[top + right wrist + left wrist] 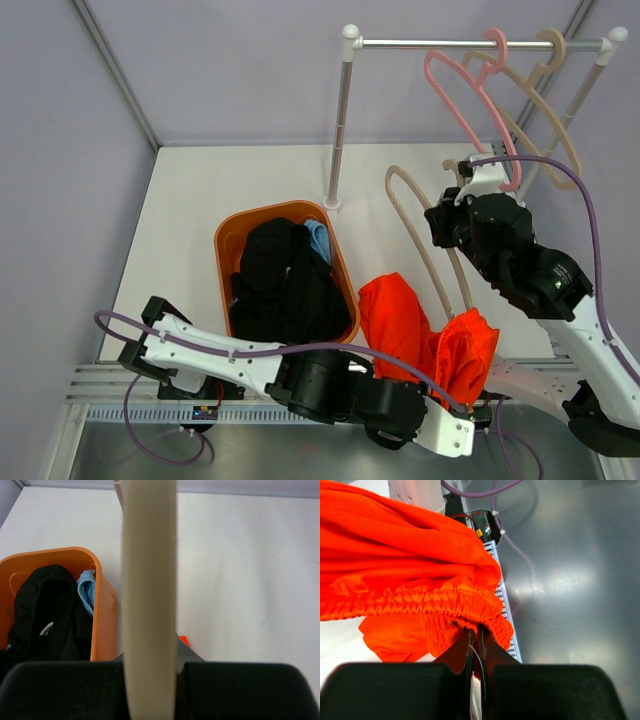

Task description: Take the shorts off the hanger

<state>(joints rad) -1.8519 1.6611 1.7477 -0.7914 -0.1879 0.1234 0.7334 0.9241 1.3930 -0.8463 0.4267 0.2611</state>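
Observation:
The bright orange shorts (405, 320) are held up bunched over the near right of the table, around the lower end of a beige hanger (415, 225). My left gripper (468, 405) is shut on their elastic waistband, as the left wrist view shows: gripper (475, 636), shorts (410, 570). My right gripper (447, 215) is shut on the hanger, whose beige bar (149, 580) fills the gap between its jaws (149, 652). The black shorts (280, 280) and the light blue shorts (320, 238) lie in the orange basket (225, 250).
A metal rack (340, 120) stands at the back with a pink hanger (470, 110) and another beige hanger (545, 110) on its rail. The basket (102, 610) sits left of the right gripper. A metal rail (502, 605) runs along the table's near edge.

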